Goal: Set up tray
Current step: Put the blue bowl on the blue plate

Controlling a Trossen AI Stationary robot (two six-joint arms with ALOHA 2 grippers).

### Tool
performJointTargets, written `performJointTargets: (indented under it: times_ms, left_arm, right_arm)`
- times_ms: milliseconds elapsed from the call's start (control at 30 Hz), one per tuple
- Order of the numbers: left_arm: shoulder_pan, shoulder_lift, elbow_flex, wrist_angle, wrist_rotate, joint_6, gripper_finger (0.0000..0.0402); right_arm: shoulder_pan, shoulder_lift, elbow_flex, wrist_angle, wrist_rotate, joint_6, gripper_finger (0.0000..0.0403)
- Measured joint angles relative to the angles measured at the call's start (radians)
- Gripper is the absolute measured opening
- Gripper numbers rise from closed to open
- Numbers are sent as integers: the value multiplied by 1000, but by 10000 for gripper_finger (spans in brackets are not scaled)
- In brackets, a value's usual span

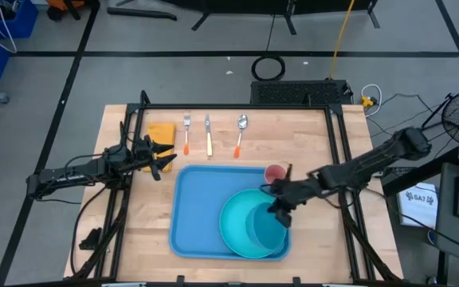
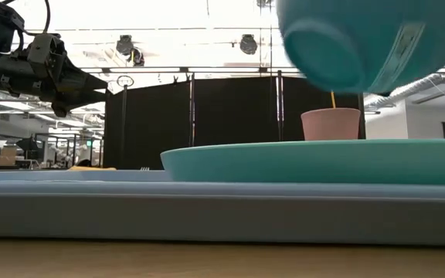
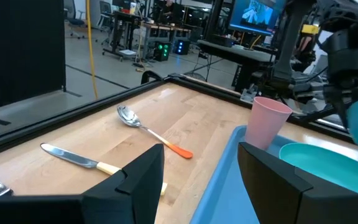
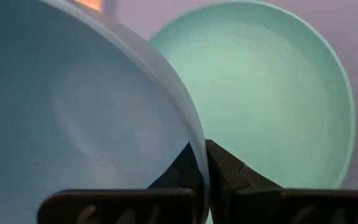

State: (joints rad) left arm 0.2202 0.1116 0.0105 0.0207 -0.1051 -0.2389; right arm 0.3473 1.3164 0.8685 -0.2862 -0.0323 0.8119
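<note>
The sky-blue tray (image 1: 199, 217) lies flat in the middle of the table. A round teal plate (image 1: 236, 227) rests on its right half. Above the plate hangs a small blue bowl (image 2: 361, 38), on which my right gripper (image 1: 281, 214) is shut. A pink cup (image 1: 275, 174) stands in the tray's far right corner. My left gripper (image 1: 162, 159) waits open and level beside the tray's far left corner, touching nothing. My right gripper pinches the bowl's rim (image 4: 194, 155), one finger inside the bowl and one outside. The fingers slant down from the table's right side. The bowl (image 4: 73, 112) is lifted clear above the teal plate (image 4: 272, 93) and tilted.
A fork (image 1: 187, 133), a knife (image 1: 208, 135) and a spoon (image 1: 240, 131) lie in a row on the wood beyond the tray. A yellow cloth (image 1: 162, 131) lies to their left. A black frame (image 1: 237, 105) runs around the table's edges.
</note>
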Motion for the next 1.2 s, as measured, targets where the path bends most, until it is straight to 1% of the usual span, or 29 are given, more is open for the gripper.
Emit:
performJointTargets:
  times_ms: [100, 200, 333, 467, 633, 767, 867, 1200]
  left_arm:
    - [0, 0, 0, 0, 0, 0, 209]
    - [0, 0, 0, 0, 0, 0, 209]
    - [0, 0, 0, 0, 0, -1, 209]
    - [0, 0, 0, 0, 0, -1, 209]
    - [0, 0, 0, 0, 0, -2, 209]
    - [0, 0, 0, 0, 0, -2, 209]
    - [0, 0, 0, 0, 0, -2, 209]
    - [0, 0, 0, 0, 1, -2, 209]
  right_arm:
    - [-31, 72, 89, -121, -22, -49, 0]
    - [-45, 143, 181, -232, -21, -92, 0]
    - [-47, 240, 292, -311, -19, -145, 0]
    - [-47, 328, 360, -354, -23, -185, 0]
    - [-57, 400, 381, -410, -22, -199, 0]
    - [-61, 429, 384, -411, -22, -205, 0]
    - [-60, 438, 384, -410, -9, -207, 2]
    - [-67, 441, 381, -395, 9, -199, 34]
